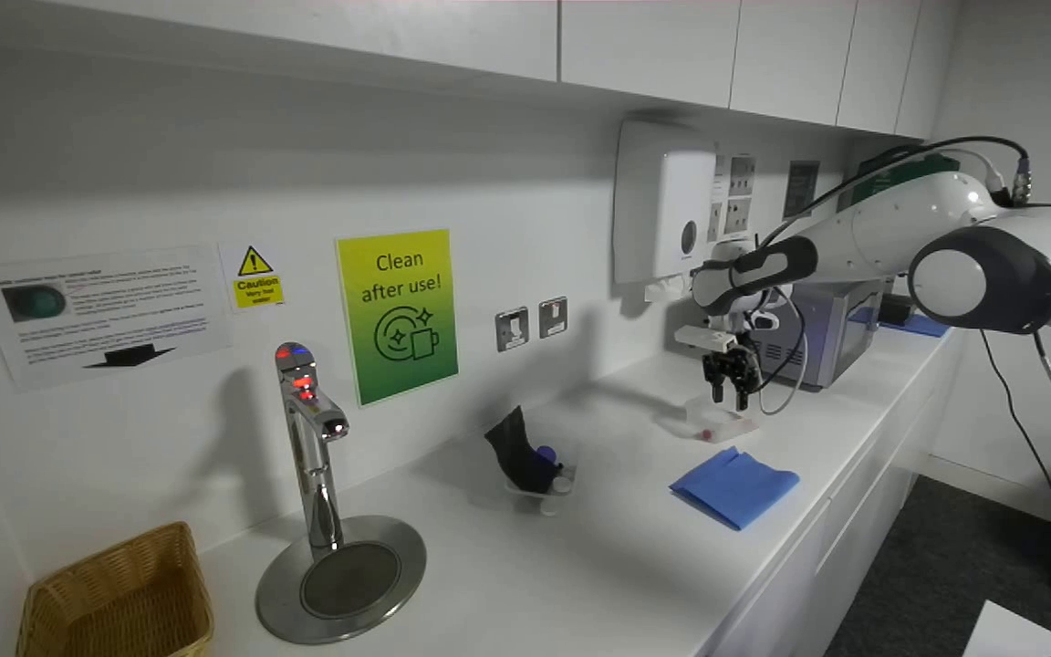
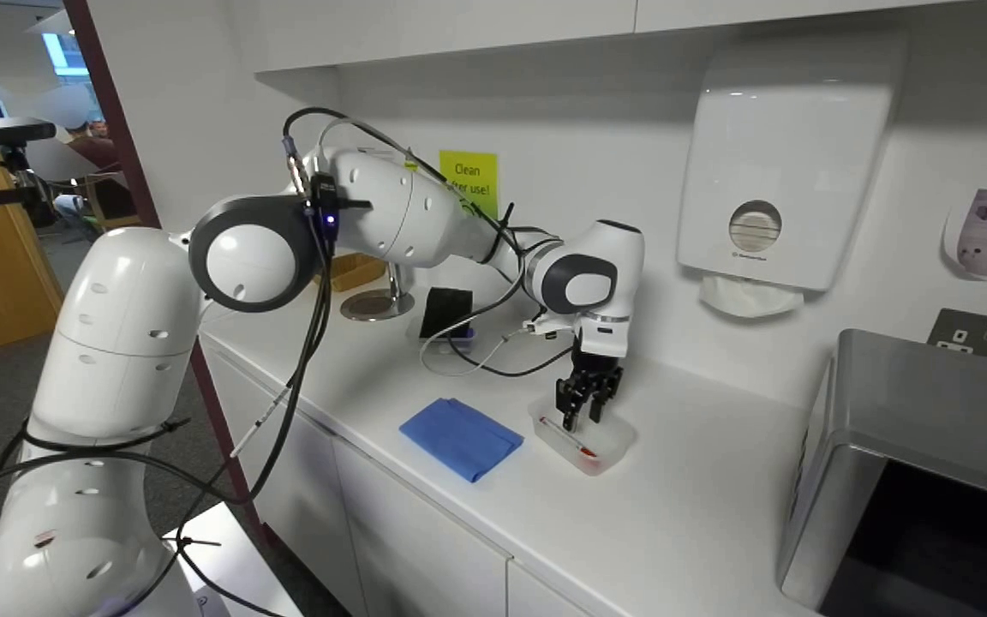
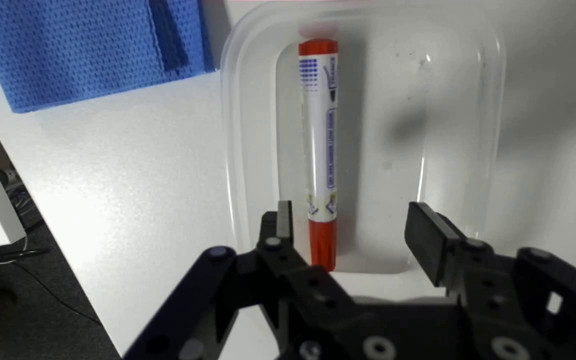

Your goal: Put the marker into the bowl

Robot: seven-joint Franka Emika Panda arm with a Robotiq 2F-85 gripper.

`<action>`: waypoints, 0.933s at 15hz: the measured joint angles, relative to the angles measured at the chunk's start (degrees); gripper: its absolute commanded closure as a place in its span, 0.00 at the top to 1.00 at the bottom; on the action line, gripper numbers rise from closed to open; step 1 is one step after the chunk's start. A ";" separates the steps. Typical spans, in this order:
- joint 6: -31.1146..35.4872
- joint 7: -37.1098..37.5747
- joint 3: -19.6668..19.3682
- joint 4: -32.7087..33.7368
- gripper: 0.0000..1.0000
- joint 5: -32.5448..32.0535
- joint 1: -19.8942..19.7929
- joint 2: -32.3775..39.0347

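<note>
Wrist view: the white-bodied, red-ended cylindrical marker (image 3: 320, 140) lies inside the clear, rectangular plastic tub (image 3: 393, 190) and is judged light, stiff, smooth and prone to roll, best taken across mid-barrel by the black two-fingered gripper (image 3: 350, 222), whose jaws stand well parted above, holding nothing.

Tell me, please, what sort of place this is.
Probably a shared workplace kitchenette: it has a chrome tap on a white counter, a paper towel dispenser, and a sign reading "Clean after use!"
</note>
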 measured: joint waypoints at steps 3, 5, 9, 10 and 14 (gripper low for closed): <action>0.00 0.00 0.00 0.00 1.00 0.00 0.05 -0.14; 0.00 0.00 0.01 0.01 1.00 -0.02 0.19 -0.93; 0.82 -3.92 0.86 0.01 1.00 -0.03 0.75 -4.89; 0.82 -6.04 1.31 0.02 1.00 -0.03 0.88 -6.04; 0.82 -15.05 2.92 0.03 1.00 -0.44 2.24 -9.04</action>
